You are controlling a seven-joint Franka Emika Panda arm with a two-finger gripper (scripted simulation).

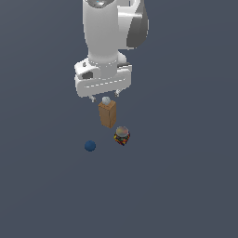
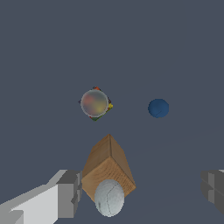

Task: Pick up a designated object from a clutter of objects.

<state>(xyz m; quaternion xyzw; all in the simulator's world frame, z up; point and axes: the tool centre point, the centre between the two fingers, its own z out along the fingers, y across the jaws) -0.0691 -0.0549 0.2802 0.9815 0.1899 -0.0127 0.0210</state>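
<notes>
The pale grey-white ball [image 1: 106,100] sits on the top of the tall tan-brown box [image 1: 108,115]. My gripper [image 1: 106,96] hangs directly above it, open and empty. In the wrist view the ball [image 2: 109,197] overlaps the box's top edge [image 2: 108,168]. It lies between my wide-spread fingers [image 2: 68,194], nearer to that finger than to the other, and touches neither. My gripper [image 2: 140,190] holds nothing.
A small multicoloured can [image 1: 122,135] stands in front of the box, toward the exterior view's right; it also shows in the wrist view [image 2: 95,103]. A dark blue ball [image 1: 90,146] lies apart on the grey floor, also in the wrist view [image 2: 158,108].
</notes>
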